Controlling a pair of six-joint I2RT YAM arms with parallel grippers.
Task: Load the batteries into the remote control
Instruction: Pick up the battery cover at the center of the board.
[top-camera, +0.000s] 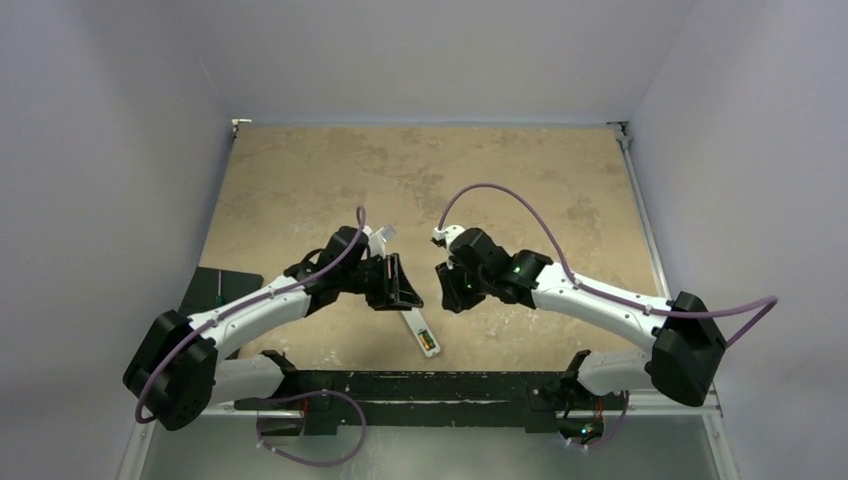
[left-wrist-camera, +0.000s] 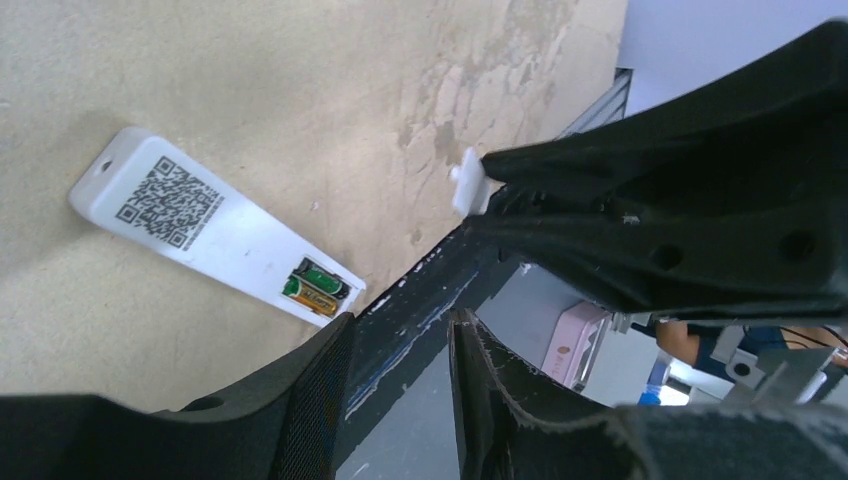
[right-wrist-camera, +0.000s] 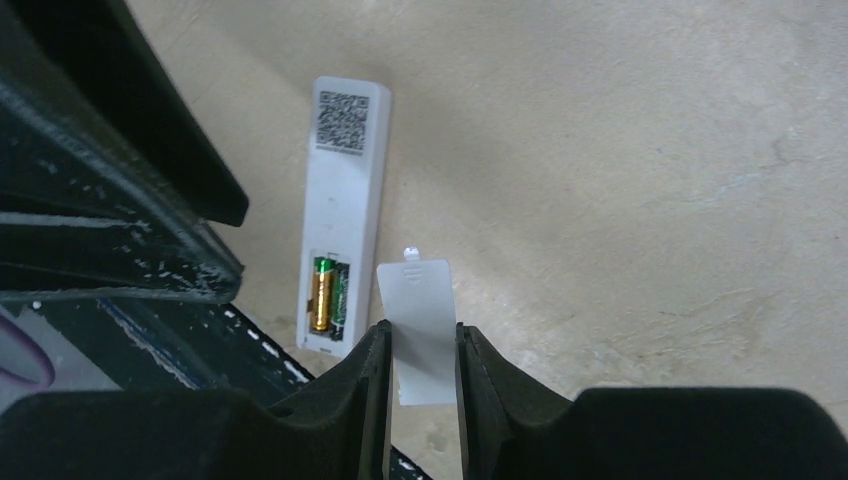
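Gripping: right claw (right-wrist-camera: 422, 340) is pinching cover (right-wrist-camera: 420, 285) by its long edges.
Cover: probably light, thin, brittle at the tab.
Remote (right-wrist-camera: 345, 190): lying back-up on table (right-wrist-camera: 650, 200), batteries (right-wrist-camera: 328, 292) sitting in recess.
Left claw (left-wrist-camera: 400, 325): standing apart, empty.

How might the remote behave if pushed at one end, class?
The remote control lies flat and slim, so it would probably slide or swivel, not roll. Its batteries sit uncovered, so tipping it might spill them.
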